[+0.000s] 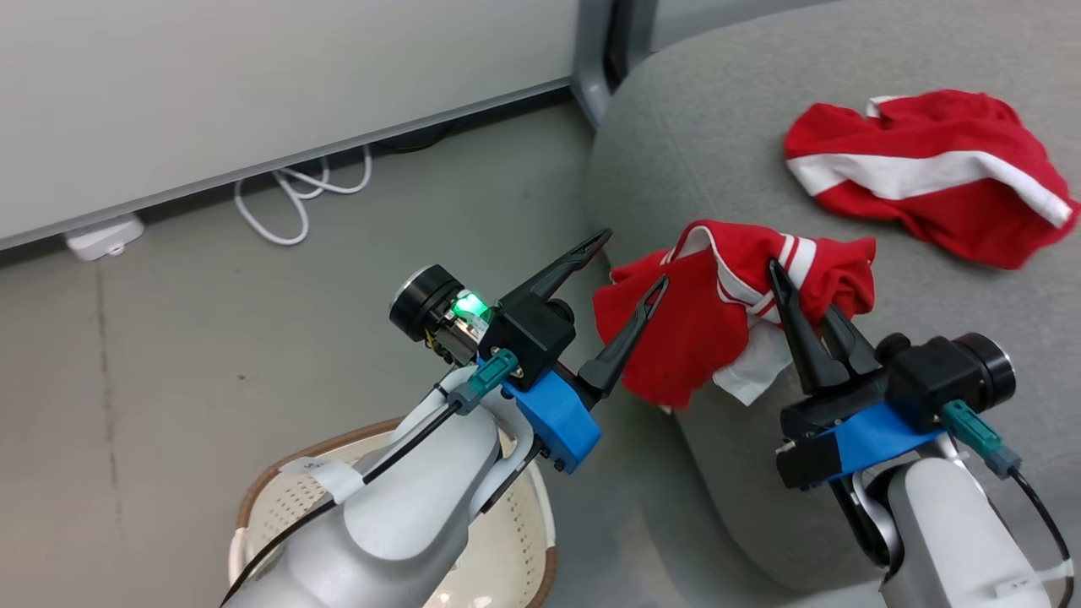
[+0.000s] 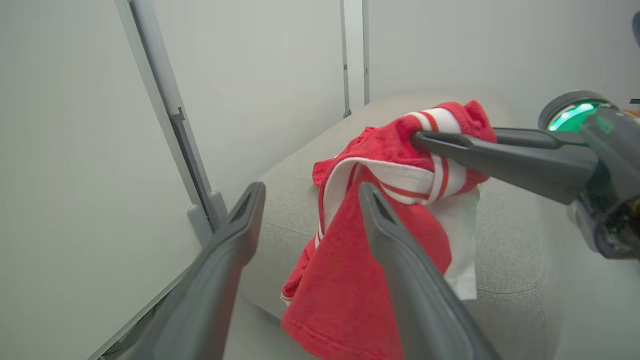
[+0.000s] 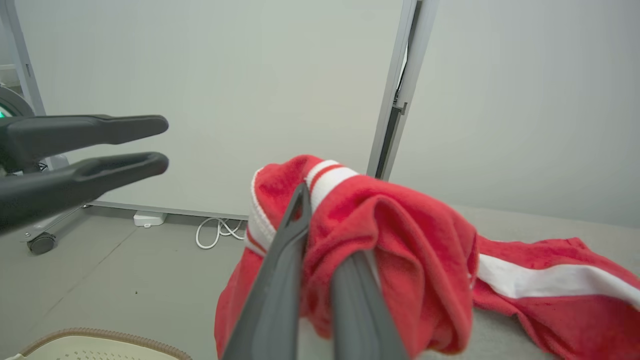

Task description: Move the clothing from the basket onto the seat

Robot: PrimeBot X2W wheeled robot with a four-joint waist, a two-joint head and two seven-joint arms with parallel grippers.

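Note:
One piece of red clothing with white stripes (image 1: 718, 329) hangs over the near-left corner of the grey seat (image 1: 718, 127). My right gripper (image 1: 798, 283) is shut on its bunched top, and its fingers (image 3: 280, 270) pinch the fabric (image 3: 410, 240). My left gripper (image 1: 633, 260) stands open just left of that garment, with nothing between its fingers (image 2: 220, 260). A second red-and-white garment (image 1: 929, 173) lies flat further back on the seat. The cream basket (image 1: 279, 498) with a brown rim sits on the floor under my left forearm, and its inside is mostly hidden.
A white cable (image 1: 296, 194) and a white power block (image 1: 105, 236) lie on the grey floor by the pale wall. A grey metal post (image 1: 591, 59) stands at the seat's far-left corner. A castor (image 3: 42, 242) rests on the floor at left.

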